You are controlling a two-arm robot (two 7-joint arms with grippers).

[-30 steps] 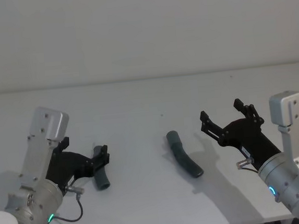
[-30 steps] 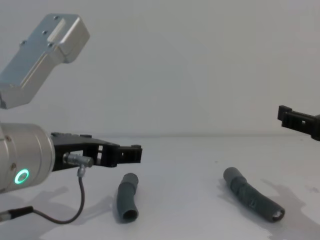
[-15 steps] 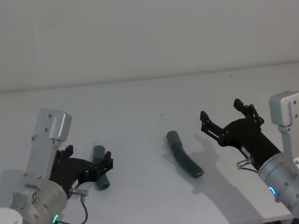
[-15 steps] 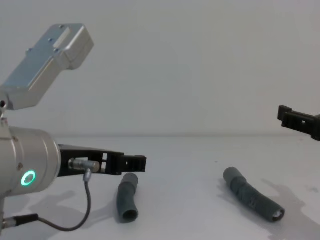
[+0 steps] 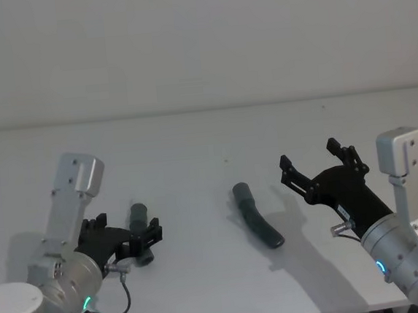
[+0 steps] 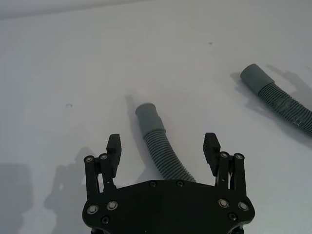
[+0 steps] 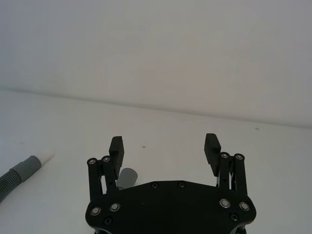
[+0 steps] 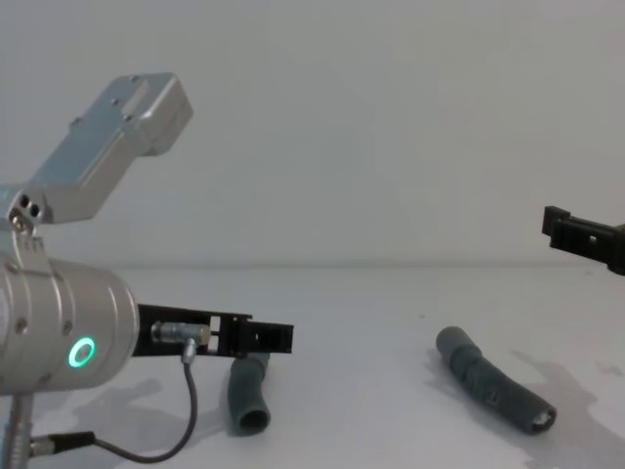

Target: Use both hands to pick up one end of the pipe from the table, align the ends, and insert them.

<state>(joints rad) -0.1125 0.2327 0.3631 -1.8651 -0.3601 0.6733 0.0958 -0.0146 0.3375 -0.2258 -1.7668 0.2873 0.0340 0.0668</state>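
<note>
Two grey ribbed pieces of the pipe lie on the white table. The shorter curved piece lies at the left. My left gripper is open and low over it, one finger on each side of the hose. Its smooth cuff end points away from the gripper. The longer, darker piece lies in the middle. My right gripper is open and raised to the right of that piece, holding nothing. A bright streak of light on the table shows in the right wrist view.
The table's far edge meets a plain wall. Bare tabletop lies between the two hose pieces and behind them. A cable loops under my left wrist near the table's front edge.
My left gripper has come down, so that its open fingers now straddle the left hose piece. The right arm and both hose pieces have stayed put.
</note>
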